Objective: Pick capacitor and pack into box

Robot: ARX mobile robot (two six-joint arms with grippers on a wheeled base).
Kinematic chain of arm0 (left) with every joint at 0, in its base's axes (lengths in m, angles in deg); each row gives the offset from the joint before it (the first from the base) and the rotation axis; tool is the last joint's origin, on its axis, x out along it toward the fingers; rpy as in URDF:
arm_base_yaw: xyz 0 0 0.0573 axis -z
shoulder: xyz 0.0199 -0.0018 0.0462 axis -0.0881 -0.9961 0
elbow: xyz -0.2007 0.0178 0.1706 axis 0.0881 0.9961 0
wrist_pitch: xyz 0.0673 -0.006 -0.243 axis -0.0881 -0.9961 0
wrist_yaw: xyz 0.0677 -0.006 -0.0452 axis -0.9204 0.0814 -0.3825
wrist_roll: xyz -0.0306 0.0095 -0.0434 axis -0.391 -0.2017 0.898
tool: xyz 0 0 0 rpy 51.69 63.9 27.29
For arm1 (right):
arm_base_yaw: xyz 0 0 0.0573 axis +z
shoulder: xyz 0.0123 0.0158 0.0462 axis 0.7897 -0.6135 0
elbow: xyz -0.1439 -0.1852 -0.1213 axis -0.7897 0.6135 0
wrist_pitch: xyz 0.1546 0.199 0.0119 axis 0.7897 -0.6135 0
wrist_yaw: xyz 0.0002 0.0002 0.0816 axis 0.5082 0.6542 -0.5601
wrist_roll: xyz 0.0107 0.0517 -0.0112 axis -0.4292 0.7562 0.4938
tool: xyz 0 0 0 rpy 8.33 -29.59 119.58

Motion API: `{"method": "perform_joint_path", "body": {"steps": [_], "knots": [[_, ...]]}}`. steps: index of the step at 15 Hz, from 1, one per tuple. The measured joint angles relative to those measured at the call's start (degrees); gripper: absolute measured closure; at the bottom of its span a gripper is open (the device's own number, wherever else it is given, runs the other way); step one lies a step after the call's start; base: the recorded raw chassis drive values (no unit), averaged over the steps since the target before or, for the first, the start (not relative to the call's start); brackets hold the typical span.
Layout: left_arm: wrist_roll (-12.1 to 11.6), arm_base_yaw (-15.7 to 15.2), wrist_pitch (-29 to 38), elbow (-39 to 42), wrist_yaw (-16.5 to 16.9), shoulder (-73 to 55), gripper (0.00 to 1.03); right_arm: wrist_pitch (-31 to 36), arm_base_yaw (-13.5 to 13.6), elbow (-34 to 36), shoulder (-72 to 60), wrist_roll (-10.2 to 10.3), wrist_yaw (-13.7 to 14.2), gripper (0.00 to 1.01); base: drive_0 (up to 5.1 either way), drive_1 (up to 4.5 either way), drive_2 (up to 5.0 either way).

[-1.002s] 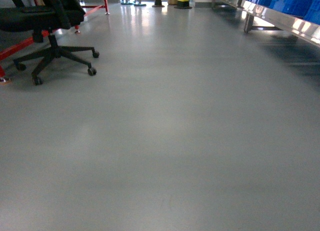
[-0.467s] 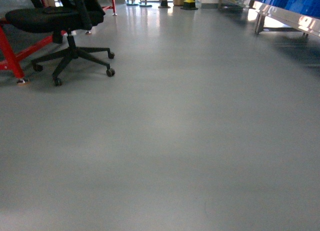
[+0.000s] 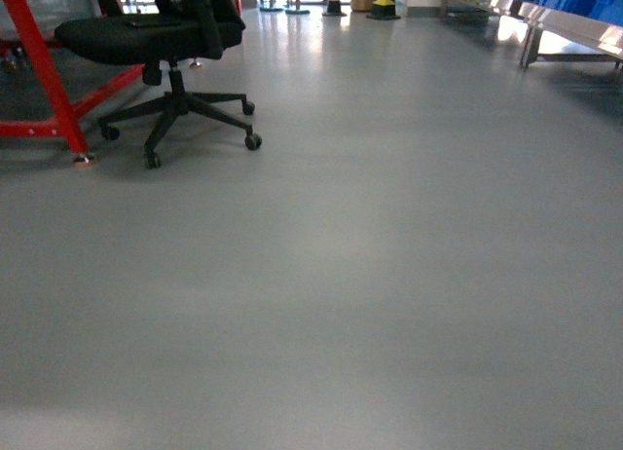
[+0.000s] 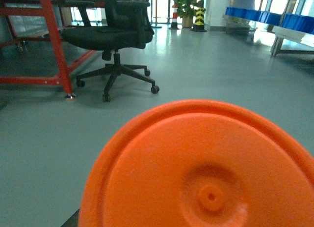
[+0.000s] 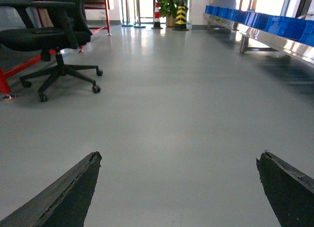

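1. No brand, label or lettering is showing clearly enough to read in any view; the only markings are yellow-and-black stripes on a bollard (image 5: 180, 13) and red-and-white bands on a cone (image 5: 157, 13) at the far end of the room.
2. A round orange moulded face (image 4: 206, 173), smooth plastic with a raised rim and a small dimpled hub at its centre, is filling the lower part of the left wrist view; this looks like the capacitor seen end-on, its side and any print staying hidden.
3. The left pincer itself is not showing, so I cannot tell how it is set.
4. The right pincer (image 5: 179, 192) is standing spread wide, its two dark, rough-edged fingers (image 5: 68, 192) cut off by the frame, with nothing between them.
5. A black office chair (image 3: 161, 51) on castors is sitting on the glossy grey floor (image 3: 389, 275) beside a red metal frame (image 3: 44, 80).
6. Blue bins (image 5: 274, 25) are lining a shiny metal rack at the right, partly cut off.
7. The box is not appearing in any view.
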Motion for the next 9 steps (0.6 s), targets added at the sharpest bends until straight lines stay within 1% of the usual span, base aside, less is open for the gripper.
{"method": "perform_joint_path", "body": {"steps": [9], "knots": [[0.0, 0.0, 0.0, 0.0, 0.0, 0.0, 0.60, 0.2, 0.0, 0.0, 0.0, 0.0, 0.0, 0.03, -5.2, 2.29, 2.3]]}}
